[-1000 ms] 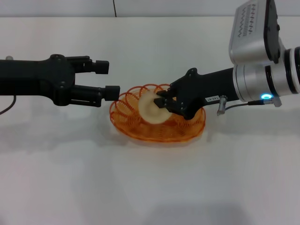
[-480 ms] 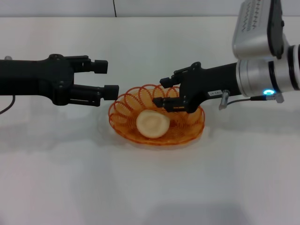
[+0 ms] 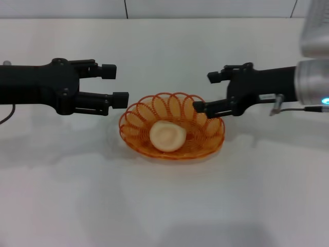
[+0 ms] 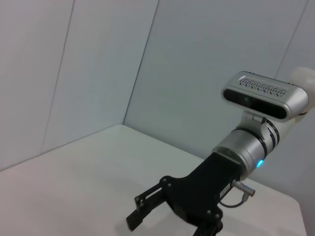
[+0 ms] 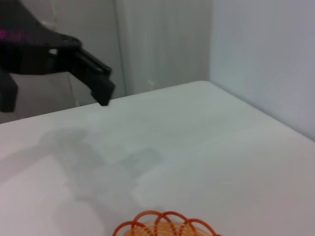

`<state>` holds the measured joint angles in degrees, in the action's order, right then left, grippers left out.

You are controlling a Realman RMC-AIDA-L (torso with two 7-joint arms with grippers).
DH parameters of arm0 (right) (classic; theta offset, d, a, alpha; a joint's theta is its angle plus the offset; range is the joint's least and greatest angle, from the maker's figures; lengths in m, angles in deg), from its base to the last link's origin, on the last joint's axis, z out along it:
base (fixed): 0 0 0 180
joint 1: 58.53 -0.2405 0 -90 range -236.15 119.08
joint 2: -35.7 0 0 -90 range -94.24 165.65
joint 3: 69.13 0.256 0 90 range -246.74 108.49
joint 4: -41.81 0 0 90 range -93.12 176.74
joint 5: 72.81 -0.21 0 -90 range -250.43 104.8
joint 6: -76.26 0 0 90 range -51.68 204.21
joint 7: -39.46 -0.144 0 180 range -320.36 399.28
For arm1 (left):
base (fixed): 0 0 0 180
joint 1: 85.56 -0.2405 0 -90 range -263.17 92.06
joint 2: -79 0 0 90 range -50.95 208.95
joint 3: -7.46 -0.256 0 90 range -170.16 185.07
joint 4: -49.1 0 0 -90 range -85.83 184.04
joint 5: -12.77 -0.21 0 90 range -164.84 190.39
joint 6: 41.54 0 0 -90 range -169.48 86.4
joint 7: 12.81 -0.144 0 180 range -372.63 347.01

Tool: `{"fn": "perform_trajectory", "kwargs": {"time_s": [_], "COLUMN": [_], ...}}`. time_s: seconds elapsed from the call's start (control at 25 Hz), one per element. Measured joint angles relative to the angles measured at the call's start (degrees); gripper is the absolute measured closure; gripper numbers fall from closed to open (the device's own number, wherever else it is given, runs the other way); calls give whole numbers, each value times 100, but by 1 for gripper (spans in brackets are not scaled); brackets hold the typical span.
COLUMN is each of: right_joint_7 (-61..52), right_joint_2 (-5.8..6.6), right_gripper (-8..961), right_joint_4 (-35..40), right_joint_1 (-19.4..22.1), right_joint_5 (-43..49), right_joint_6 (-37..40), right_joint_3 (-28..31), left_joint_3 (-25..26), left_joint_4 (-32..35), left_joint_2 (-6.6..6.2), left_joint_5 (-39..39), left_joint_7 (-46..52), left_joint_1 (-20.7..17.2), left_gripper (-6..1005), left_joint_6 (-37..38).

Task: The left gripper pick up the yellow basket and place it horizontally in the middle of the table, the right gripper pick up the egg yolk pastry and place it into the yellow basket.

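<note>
The orange basket [image 3: 208, 143] lies flat at the middle of the white table [image 3: 164, 206]. The egg yolk pastry [image 3: 167, 137] rests inside it, left of centre. My right gripper [image 3: 206, 92], on the arm with the silver segment, is open and empty just beyond the basket's right rim. It also shows in the left wrist view [image 4: 139, 214]. My left gripper [image 3: 116, 85], on the all-black arm, is open and empty just left of the basket's rim. One of its fingers [image 5: 93, 73] shows in the right wrist view, with the basket's rim [image 5: 162, 223] at the edge.
A thin black cable [image 3: 6, 117] trails at the far left of the table. A wall [image 3: 164, 7] runs along the table's far edge.
My right gripper opened and let go of the pastry, which dropped flat into the basket. The gripper then drew back to the right. The left arm has not moved.
</note>
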<state>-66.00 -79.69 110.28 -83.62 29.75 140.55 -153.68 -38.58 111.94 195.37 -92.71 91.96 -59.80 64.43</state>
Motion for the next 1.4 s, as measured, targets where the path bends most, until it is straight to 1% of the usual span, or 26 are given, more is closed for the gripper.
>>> {"fn": "perform_trajectory", "kwargs": {"time_s": [0.24,0.4,0.48,0.56,0.84,1.4], "right_joint_7": [406,499,565,586,621,641], "right_joint_2": [8,17,18,20,25,25], "right_gripper": [114,118,119,121,124,124], "right_joint_4": [28,48,48,47,44,133], "right_joint_1": [415,601,675,713,741,692], "right_joint_5": [-302,-305,-306,-307,-267,-174], "right_joint_6": [670,1297,1645,1796,1984,2125], "right_joint_3": [682,1159,1385,1509,1572,1538], "left_joint_3": [8,8,8,8,6,-32], "left_joint_4": [-20,-187,-309,-435,-591,-598], "left_joint_2": [-7,-55,-112,-158,-223,-238], "left_joint_5": [-29,-35,-36,-37,-42,-43], "left_joint_7": [-34,-189,-290,-396,-651,-676], "left_joint_1": [-21,-38,-42,-50,-74,-49], "left_gripper": [114,114,114,114,113,114], "left_joint_6": [-8,20,31,32,50,143]}}
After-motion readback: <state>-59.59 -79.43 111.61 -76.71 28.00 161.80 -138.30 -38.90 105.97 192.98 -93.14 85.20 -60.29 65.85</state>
